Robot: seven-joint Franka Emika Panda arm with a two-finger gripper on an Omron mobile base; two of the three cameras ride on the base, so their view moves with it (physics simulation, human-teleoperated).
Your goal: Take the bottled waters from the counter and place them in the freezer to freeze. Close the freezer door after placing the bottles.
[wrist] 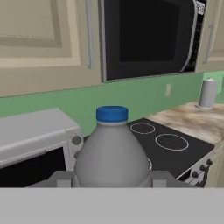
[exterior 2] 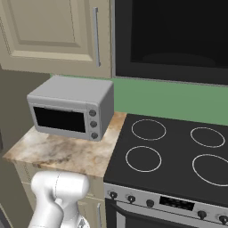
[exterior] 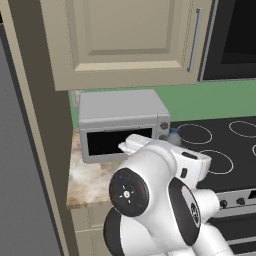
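Observation:
In the hand view a grey bottled water (wrist: 111, 157) with a blue cap stands upright between my fingers (wrist: 61, 178). My gripper (wrist: 111, 179) is shut on its lower body, lifted above the toaster oven and stove. In the left base view a bluish bit of the bottle (exterior: 174, 136) peeks out behind my white arm (exterior: 160, 195), which hides the hand. The marbled counter (exterior 2: 62, 153) lies below. A flat grey surface (exterior: 15, 175) runs down the left edge; I cannot tell whether it belongs to the freezer.
A grey toaster oven (exterior 2: 71, 113) stands on the counter against the green wall. A black stovetop (exterior 2: 173, 151) with ring burners lies to its right. Cream wall cabinets (exterior: 125, 40) and a black appliance (exterior 2: 173, 35) hang above. A white canister (wrist: 209, 92) stands on the far counter.

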